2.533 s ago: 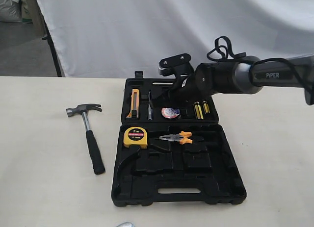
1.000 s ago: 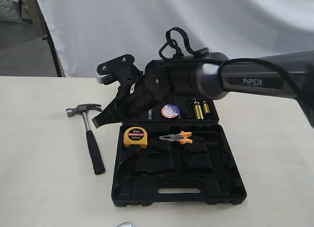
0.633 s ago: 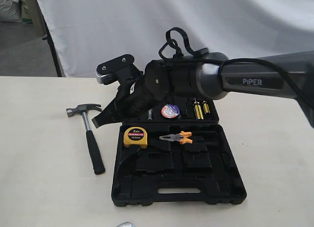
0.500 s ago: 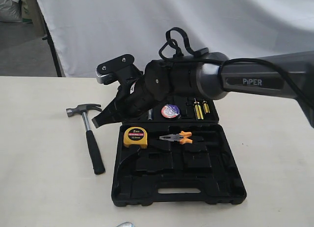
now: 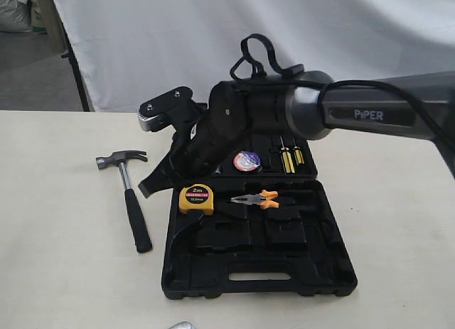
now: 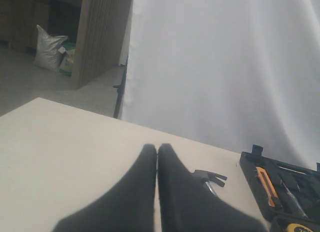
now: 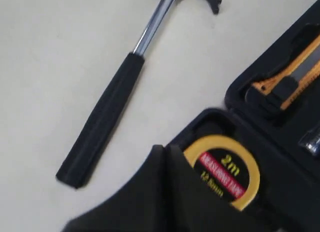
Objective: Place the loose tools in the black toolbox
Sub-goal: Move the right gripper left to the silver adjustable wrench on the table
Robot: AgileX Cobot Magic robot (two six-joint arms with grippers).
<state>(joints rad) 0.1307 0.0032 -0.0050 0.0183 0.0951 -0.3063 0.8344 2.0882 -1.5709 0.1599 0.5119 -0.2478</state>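
Note:
The black toolbox [image 5: 256, 261] lies open on the table, its two halves showing moulded recesses. A yellow tape measure [image 5: 195, 199], orange-handled pliers [image 5: 256, 199], a tape roll [image 5: 247, 160] and screwdrivers [image 5: 288, 159] sit in it. A hammer [image 5: 132, 201] with a black grip lies loose on the table left of the box. My right gripper [image 5: 147, 188] is shut and empty, hovering between the hammer and the box's left edge. In the right wrist view its tips [image 7: 166, 148] stand beside the tape measure [image 7: 225, 169], apart from the hammer handle [image 7: 102, 121]. My left gripper [image 6: 157, 148] is shut on nothing.
A white curtain [image 5: 213, 38] hangs behind the table. The utility knife [image 7: 295, 74] rests in the box's far half. The beige tabletop [image 5: 64, 258] stretches left of the hammer. My right arm [image 5: 341, 116] crosses over the box's far half.
My right arm swung left from above the box's far half toward the hammer, and its shut gripper rose slightly. The tools have not moved.

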